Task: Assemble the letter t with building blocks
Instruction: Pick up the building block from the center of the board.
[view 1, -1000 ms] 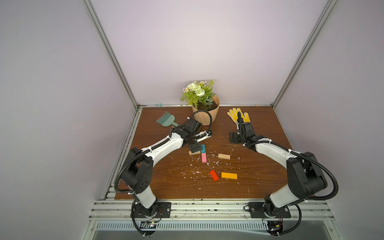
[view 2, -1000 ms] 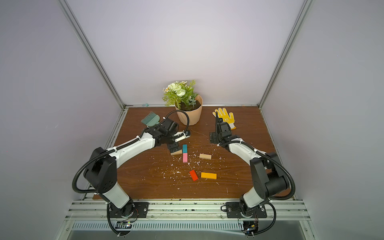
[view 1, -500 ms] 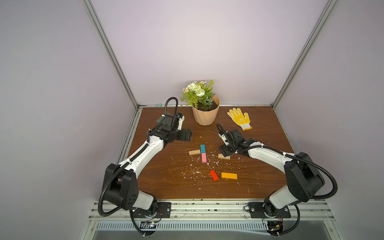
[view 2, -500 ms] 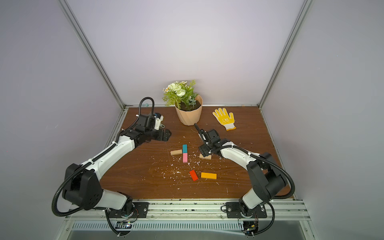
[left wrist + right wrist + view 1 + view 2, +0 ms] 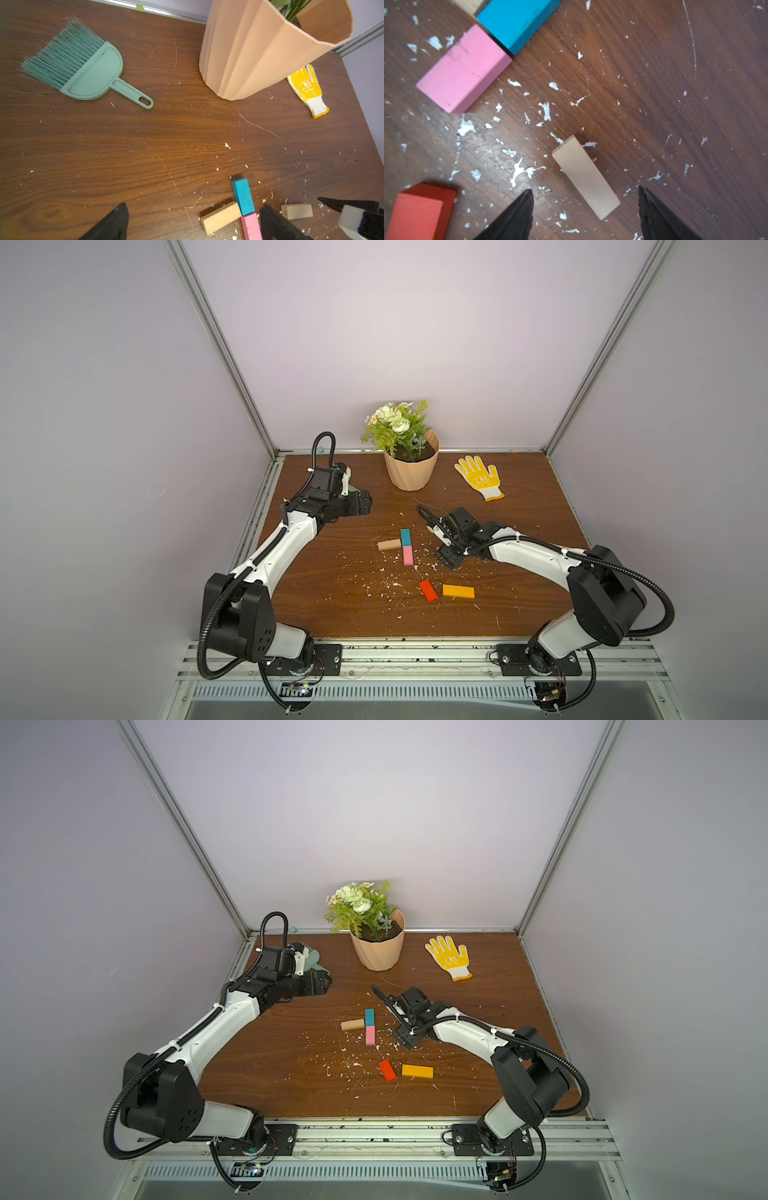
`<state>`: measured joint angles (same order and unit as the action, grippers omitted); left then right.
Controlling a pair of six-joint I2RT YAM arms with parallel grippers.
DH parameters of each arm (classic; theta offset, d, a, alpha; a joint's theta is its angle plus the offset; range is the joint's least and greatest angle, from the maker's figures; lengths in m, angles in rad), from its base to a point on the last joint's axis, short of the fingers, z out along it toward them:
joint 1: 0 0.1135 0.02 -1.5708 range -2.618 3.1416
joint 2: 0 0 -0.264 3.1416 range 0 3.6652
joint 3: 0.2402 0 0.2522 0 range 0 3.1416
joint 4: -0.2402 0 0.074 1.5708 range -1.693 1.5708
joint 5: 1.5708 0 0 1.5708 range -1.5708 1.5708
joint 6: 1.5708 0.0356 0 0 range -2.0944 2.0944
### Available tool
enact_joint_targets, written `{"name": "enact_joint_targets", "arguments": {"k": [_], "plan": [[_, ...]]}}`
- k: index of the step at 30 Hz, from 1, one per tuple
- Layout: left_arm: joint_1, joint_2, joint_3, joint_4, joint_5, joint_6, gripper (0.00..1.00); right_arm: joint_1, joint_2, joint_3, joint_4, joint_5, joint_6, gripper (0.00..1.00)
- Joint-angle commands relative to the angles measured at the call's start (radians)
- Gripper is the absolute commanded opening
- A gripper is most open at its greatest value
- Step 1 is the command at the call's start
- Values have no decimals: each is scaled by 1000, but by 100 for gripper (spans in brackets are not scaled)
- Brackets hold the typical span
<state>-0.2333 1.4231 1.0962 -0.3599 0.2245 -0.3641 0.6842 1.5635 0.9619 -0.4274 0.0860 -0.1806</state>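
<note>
At the far left of the desk (image 5: 332,614), near the teal hand brush (image 5: 83,68), the left tool (image 5: 193,208) has pulled back from the blocks it was working over a second ago. Its jaws are spread wide and hold nothing. The first tan block (image 5: 389,544), which it was over, lies flat with one end at the seam between the teal block (image 5: 405,536) and the pink block (image 5: 408,555). These two lie end to end as a column, slightly out of line. Judgement: the left half of the crossbar is placed. To the right of the column, the right tool (image 5: 585,190) has come in from the glove side and dropped over the second tan block (image 5: 585,176). Its jaws are open on either side of the block, and neither is seen touching it, so nothing is gripped yet. This block is pale and flat, lies skewed to the column and well apart from it, among white crumbs. Judgement: it is the next piece, for the right half of the crossbar. Nearer the front, the red block (image 5: 428,590) and the longer orange block (image 5: 458,591) lie loose, just beside each other. The letter t (image 5: 369,1025) is therefore about half built, with no lower stem or foot.
</note>
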Motion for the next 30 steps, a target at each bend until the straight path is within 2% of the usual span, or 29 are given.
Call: {"name": "enact_joint_targets", "arguments": {"k": [1,9,20,30], "plan": [[13,15,3,-5,16,-28,99,0,2,55,-7,31,-45,80],[16,45,17,-30,17,-26,99,-18,76,101,-59,-59,-83,76],[22,60,23,-50,1,-27,99,-28,118,115,-125,-61,-80,77],[33,66,24,-54,-1,-33,99,-36,166,129,-144,-73,-90,70]]}}
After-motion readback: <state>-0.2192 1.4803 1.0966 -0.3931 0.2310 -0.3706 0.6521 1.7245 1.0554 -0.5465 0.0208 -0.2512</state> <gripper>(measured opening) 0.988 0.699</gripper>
